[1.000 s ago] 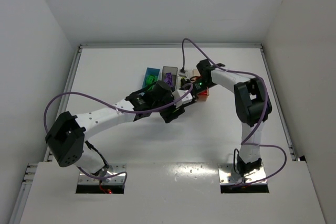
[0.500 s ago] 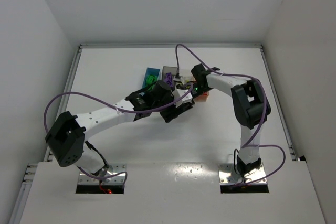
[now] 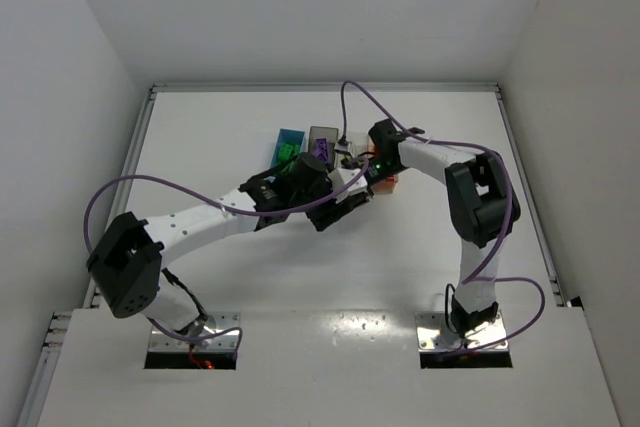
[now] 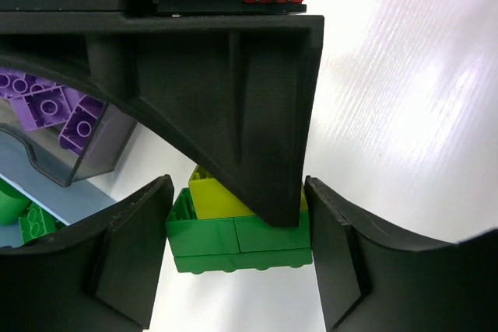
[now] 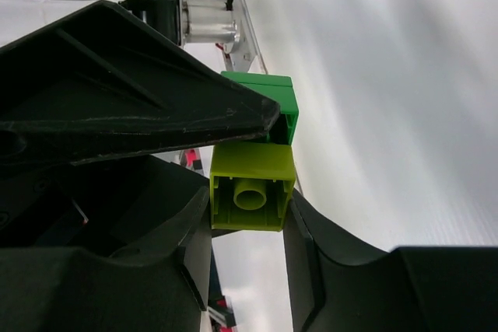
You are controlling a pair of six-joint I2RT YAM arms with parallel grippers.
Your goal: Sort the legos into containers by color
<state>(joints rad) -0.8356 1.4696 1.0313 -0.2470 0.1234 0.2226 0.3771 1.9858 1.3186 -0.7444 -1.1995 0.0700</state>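
1. Bins at the left: blue bin (image 3: 289, 137) touching grey bin (image 3: 322, 134), with purple legos (image 4: 48, 106) in the grey one.
2. Left gripper (image 4: 237, 253) is open around the green brick (image 4: 233, 237), which sits squarely between its fingertips, just right of the bins.
3. Right gripper (image 5: 247, 219) pinches the yellow-green brick (image 5: 250, 180), which is stuck to the green brick.

We find the bins (image 3: 324, 131) in a row on the table (image 3: 200, 147). Just before them, the left gripper (image 4: 237, 250) flanks the lower lego (image 4: 233, 240) of a stack; the right gripper (image 5: 249, 215) flanks the upper lego (image 5: 250, 172) on it.
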